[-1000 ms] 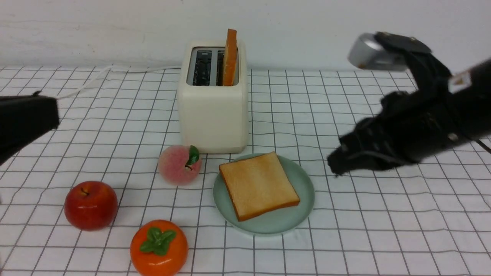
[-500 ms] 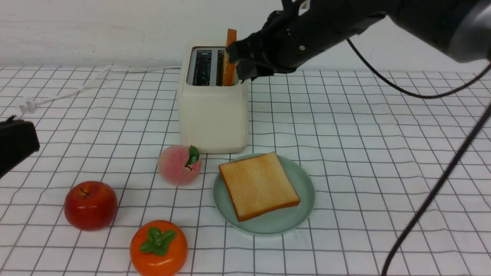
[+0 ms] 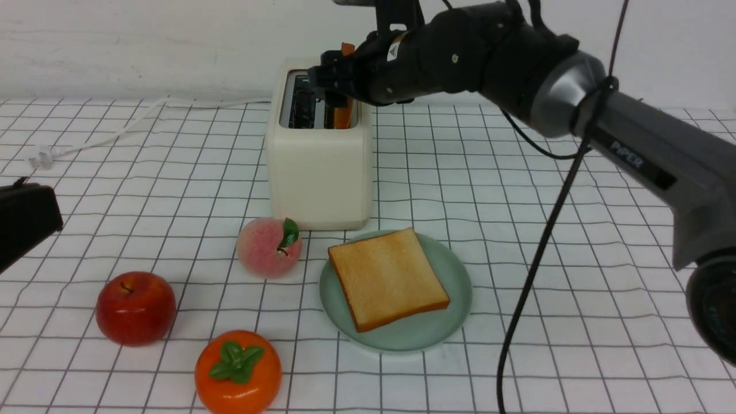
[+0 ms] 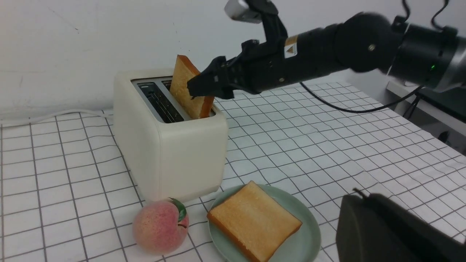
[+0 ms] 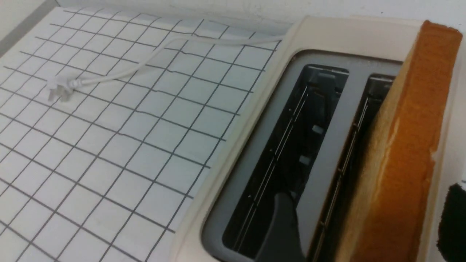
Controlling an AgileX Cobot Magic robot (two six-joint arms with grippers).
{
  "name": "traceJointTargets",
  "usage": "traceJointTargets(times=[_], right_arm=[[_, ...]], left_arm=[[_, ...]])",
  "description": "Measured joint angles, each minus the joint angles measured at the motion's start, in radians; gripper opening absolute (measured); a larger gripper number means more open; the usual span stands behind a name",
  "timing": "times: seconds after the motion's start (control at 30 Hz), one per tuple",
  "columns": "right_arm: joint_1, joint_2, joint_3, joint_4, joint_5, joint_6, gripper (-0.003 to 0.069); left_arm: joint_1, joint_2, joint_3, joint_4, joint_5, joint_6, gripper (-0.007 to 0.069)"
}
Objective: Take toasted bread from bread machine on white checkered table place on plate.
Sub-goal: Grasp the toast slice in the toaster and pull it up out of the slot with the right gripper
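Moved: right gripper (image 3: 339, 86) has swung across to the top of the bread machine (image 3: 319, 172) | Tool: jaws wide, straddling the upright toast slice (image 3: 343, 115), not yet pinching | Other: left gripper (image 3: 23, 218) far off, fully shut | Progress: first slice (image 3: 386, 277) lies flat on the plate (image 3: 457, 276) below the tool; second still slotted, lift and placing remain.

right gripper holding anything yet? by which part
Nothing yet. The right gripper straddles the toasted bread standing in the bread machine, jaws open with gaps on both sides.
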Motion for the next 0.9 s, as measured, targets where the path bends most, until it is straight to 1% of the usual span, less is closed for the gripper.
traceJointTargets(times=[0.03, 0.07, 0.1, 0.13, 0.17, 0.2, 0.27, 0.3, 0.33, 0.37, 0.43, 0.53, 0.73, 0.83, 0.9], right_arm=[[0.0, 0.003, 0.0, -0.004, -0.01, 0.0, 0.0497], [0.0, 0.004, 0.0, -0.006, -0.012, 0.001, 0.0491], [0.0, 0.009, 0.0, -0.013, -0.027, 0.001, 0.0454], [0.0, 0.011, 0.0, -0.021, -0.043, 0.001, 0.0402], [0.0, 0.012, -0.001, -0.024, -0.053, 0.001, 0.037], [0.0, 0.013, -0.001, -0.029, -0.059, 0.001, 0.0319], [0.0, 0.014, -0.001, -0.043, -0.061, 0.002, 0.0246], [0.0, 0.014, -0.001, -0.045, -0.061, 0.002, 0.0238], [0.0, 0.016, -0.001, -0.053, -0.062, 0.003, 0.0188], [0.0, 0.016, -0.002, -0.06, -0.065, 0.003, 0.0154], [0.0, 0.017, -0.002, -0.072, -0.073, 0.004, 0.0113], [0.0, 0.02, -0.002, -0.076, -0.088, 0.004, 0.0082], [0.0, 0.006, -0.001, -0.081, -0.132, 0.024, 0.0078], [0.0, -0.046, 0.0, -0.081, -0.115, 0.03, 0.0077], [0.0, -0.125, 0.0, -0.079, -0.062, 0.031, 0.0077]], left_arm=[[0.0, 0.0, 0.0, -0.006, 0.0, 0.0, -0.0013], [0.0, 0.0, 0.0, -0.008, 0.001, 0.0, -0.0013], [0.0, 0.0, 0.0, -0.013, 0.003, 0.0, -0.0013], [0.0, 0.0, 0.0, -0.018, 0.005, 0.0, -0.0013], [0.0, 0.0, 0.0, -0.018, 0.007, 0.0, -0.0013], [0.0, 0.0, 0.0, -0.019, 0.007, 0.0, -0.0013], [0.0, 0.0, 0.0, -0.021, 0.007, 0.0, -0.0013], [0.0, 0.0, 0.0, -0.022, 0.007, 0.0, -0.0013], [0.0, 0.0, 0.0, -0.022, 0.007, 0.0, -0.0013], [0.0, 0.0, 0.0, -0.022, 0.007, 0.0, -0.0013], [0.0, 0.0, 0.0, -0.022, 0.007, 0.0, -0.0013], [0.0, 0.0, 0.0, -0.023, 0.007, 0.0, -0.0013], [0.0, 0.0, 0.0, -0.022, 0.007, 0.0, -0.0013], [0.0, 0.0, 0.0, -0.013, 0.007, 0.0, -0.0013], [0.0, 0.0, 0.0, 0.0, 0.006, 0.0, -0.0013]])
